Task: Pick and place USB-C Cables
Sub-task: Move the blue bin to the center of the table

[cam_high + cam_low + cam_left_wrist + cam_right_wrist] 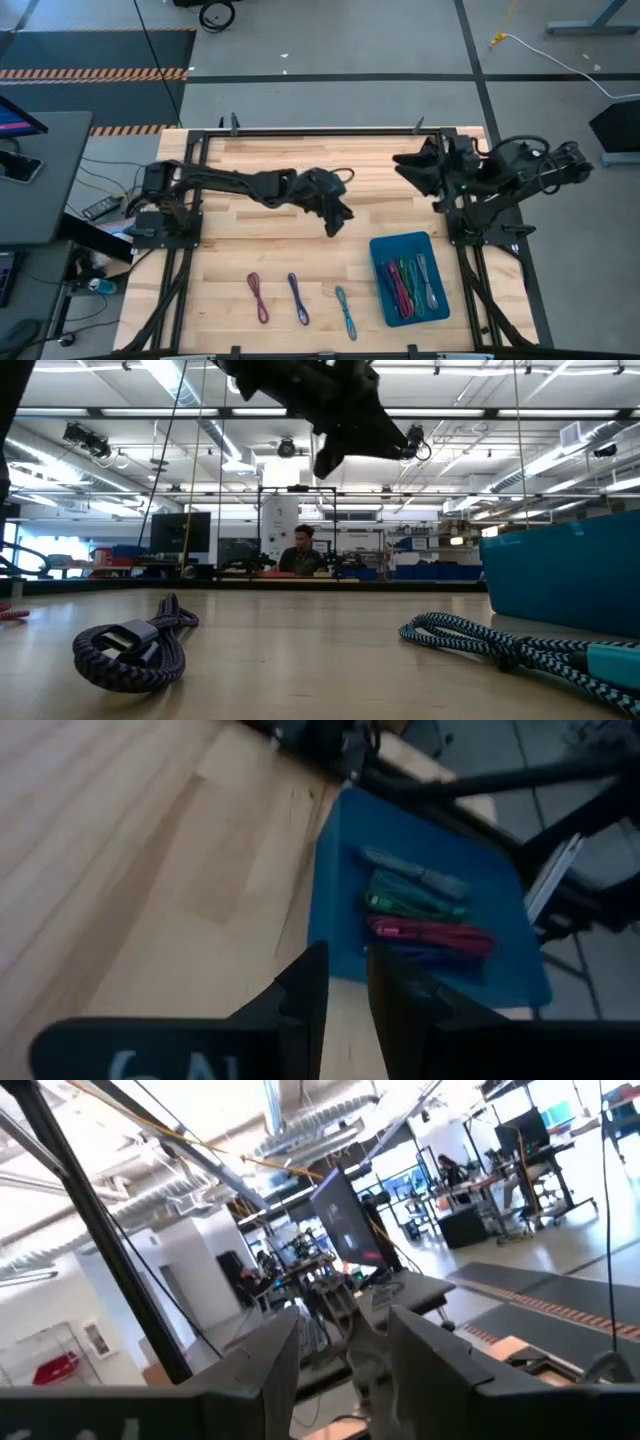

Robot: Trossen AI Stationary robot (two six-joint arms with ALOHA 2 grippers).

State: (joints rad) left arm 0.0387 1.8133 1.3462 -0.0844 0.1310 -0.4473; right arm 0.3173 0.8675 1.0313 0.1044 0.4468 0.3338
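Three USB-C cables lie flat on the wooden table near its front edge: a maroon one (258,297), a blue-purple one (298,298) (130,645) and a teal one (346,312) (520,645). Several more, among them grey (415,872), green (410,905) and maroon (430,935), lie in the blue tray (382,250) (340,870) at front right. My left gripper (340,225) (347,995) hangs above mid-table, slanting down toward the tray, its fingers a little apart with nothing between them. My right gripper (400,162) (345,1345) is raised at the far right, open and empty.
A black frame borders the table, with the arm bases at its left and right sides (160,215). Bare wood lies between the left gripper and the loose cables. A person (303,550) sits far off in the room behind the table.
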